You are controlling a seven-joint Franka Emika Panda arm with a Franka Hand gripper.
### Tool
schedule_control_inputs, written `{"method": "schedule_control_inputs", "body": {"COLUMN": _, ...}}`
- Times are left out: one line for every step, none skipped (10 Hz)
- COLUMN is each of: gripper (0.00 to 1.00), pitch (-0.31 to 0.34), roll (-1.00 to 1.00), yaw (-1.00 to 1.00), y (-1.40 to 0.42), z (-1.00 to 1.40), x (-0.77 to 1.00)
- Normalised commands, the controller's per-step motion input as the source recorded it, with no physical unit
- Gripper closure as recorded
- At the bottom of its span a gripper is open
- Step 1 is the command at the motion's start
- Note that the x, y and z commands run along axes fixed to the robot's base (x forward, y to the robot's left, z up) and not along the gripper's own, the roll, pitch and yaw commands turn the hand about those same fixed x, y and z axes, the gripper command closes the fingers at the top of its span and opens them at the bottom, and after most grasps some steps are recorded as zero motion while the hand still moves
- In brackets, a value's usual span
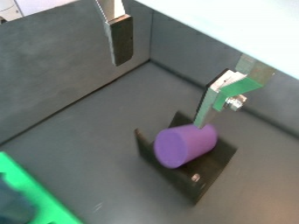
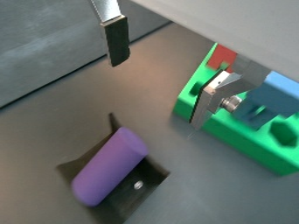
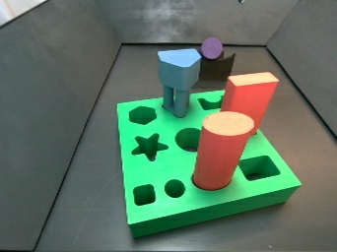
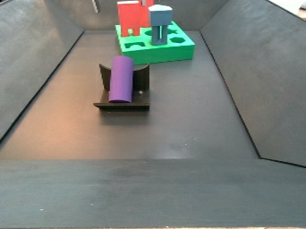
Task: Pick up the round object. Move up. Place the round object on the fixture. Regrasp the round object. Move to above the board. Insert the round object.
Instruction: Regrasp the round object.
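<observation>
The round object, a purple cylinder peg (image 1: 184, 144), lies on its side on the black fixture (image 1: 201, 181). It shows in the other wrist view (image 2: 107, 164) and in both side views (image 3: 212, 46) (image 4: 121, 78). My gripper (image 1: 172, 74) hangs above the peg and apart from it, open and empty, with one finger (image 1: 121, 39) on each side; it also shows in the other wrist view (image 2: 163, 74). The green board (image 3: 158, 187) with shaped holes stands apart from the fixture (image 4: 120, 105). In the side views the gripper is almost wholly out of frame.
A thick red cylinder (image 3: 224, 148), a red block (image 3: 247, 98) and a blue pentagon-topped peg (image 3: 179, 74) stand in the board. Dark bin walls (image 4: 227, 54) rise on all sides, and one corner lies close behind the fixture.
</observation>
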Motion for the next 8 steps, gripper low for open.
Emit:
{"method": "schedule_control_inputs", "body": {"gripper": 0.00, "pitch": -0.009, "roll": 1.00, "yaw": 0.02, "y": -0.02, "z": 0.01, "x": -0.03}}
{"method": "schedule_control_inputs", "body": {"gripper": 0.00, "pitch": -0.009, "roll": 1.00, "yaw": 0.02, "y": -0.01, "z": 0.01, "x": -0.03}}
{"method": "schedule_control_inputs", "body": {"gripper": 0.00, "pitch": -0.003, "roll": 1.00, "yaw": 0.02, "y": -0.02, "z": 0.02, "x": -0.02}}
{"method": "schedule_control_inputs", "body": {"gripper": 0.00, "pitch": -0.002, "roll": 1.00, "yaw": 0.02, "y": -0.02, "z": 0.02, "x": -0.01}}
{"method": "schedule_control_inputs", "body": {"gripper": 0.00, "pitch": 0.004, "roll": 1.00, "yaw": 0.03, "y": -0.02, "z": 0.00, "x": 0.01}}
{"method": "schedule_control_inputs", "body": {"gripper": 0.00, "pitch": 0.015, "roll": 1.00, "yaw": 0.03, "y": -0.02, "z": -0.01, "x": 0.02}}
{"method": "schedule_control_inputs", "body": {"gripper": 0.00, "pitch": 0.024, "roll": 1.00, "yaw": 0.03, "y": -0.02, "z": -0.01, "x": 0.04}}
{"method": "schedule_control_inputs", "body": {"gripper": 0.00, "pitch": 0.042, "roll": 1.00, "yaw": 0.04, "y": -0.03, "z": -0.01, "x": 0.05}}
